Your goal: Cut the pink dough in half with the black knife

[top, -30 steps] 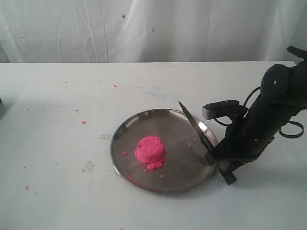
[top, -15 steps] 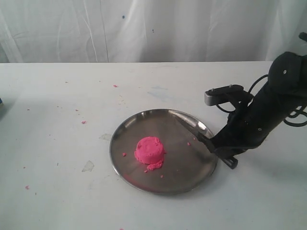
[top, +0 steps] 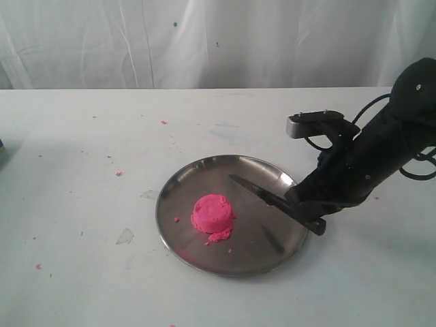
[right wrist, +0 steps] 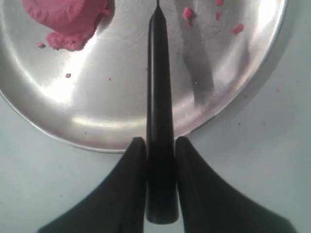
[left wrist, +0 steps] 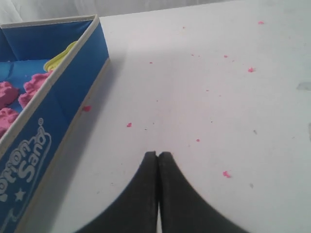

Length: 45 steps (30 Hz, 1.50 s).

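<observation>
The pink dough [top: 212, 212] sits as a single rounded mound, uncut, on the round steel plate [top: 178, 253], a little left of the plate's middle, with a small smear of the same pink squashed out at its near foot. The plate rests on the white tabletop [top: 82, 170], and pink crumbs are dotted over both the steel and the surface around it.

From the right comes the right arm. Its right end effector [top: 303, 204] is pinching the handle of the black knife [top: 262, 193], one finger on each side, and the butt of the handle pokes out behind the grip over the plate's right rim. The blade reaches in over the plate at a low slant, with its point aimed toward the dough. The tip is near the mound on its right side but apart from it (a dark reflection of the blade shows on the steel next to it). Whether the edge touches the plate I cannot tell.

The left end effector [left wrist: 158, 160] is away from all this, its two black fingers pressed together with nothing between them, above bare tabletop speckled with crumbs. Close by stands a blue cardboard box [left wrist: 63, 97] holding more pink lumps [left wrist: 7, 92] and something yellow [left wrist: 60, 56]
</observation>
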### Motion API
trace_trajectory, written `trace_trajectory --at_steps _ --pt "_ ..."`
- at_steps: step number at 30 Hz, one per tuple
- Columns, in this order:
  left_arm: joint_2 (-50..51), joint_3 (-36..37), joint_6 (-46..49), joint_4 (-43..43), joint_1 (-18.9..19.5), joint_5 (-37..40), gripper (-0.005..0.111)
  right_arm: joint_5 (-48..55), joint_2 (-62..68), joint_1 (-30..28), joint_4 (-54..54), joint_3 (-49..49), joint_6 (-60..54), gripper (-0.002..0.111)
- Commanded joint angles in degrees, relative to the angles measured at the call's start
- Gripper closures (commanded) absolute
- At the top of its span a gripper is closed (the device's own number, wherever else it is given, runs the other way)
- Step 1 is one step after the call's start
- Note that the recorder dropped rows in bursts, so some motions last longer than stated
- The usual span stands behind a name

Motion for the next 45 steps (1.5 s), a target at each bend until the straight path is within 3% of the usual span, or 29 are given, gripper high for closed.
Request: trace_trajectory --at_steps 1,8,15,19,37,42,45 --pt "-0.3 -0.3 -3.3 -5.3 -0.2 -1.0 0.107 2.4 1.1 -0.1 0.4 -0.2 -1.1 0.108" --pt "-0.3 -0.3 -3.3 -5.3 -0.2 -1.0 0.107 6.9 6.2 -0.1 2.1 -0.2 -1.0 0.107" --pt "-0.3 -0.3 -3.3 -5.3 -0.2 -1.0 0.107 7.8 9.7 -0.1 2.3 -0.2 -1.0 0.085" --pt "-0.3 -0.3 -3.3 -5.3 -0.2 -1.0 0.107 7.2 9.8 -0.1 2.4 -0.2 -0.9 0.08" --pt "-0.3 -0.3 -3.3 -5.3 -0.2 -1.0 0.107 8.2 11.0 -0.1 2.3 -0.2 -0.6 0.081" --pt "-0.3 -0.3 -3.3 -7.6 -0.2 -1.3 0.107 8.0 10.4 -0.1 2.3 -0.3 -0.1 0.108" --pt "-0.3 -0.3 -3.3 -10.3 -0.2 -3.7 0.107 8.0 8.1 -0.1 2.1 -1.2 1.3 0.108"
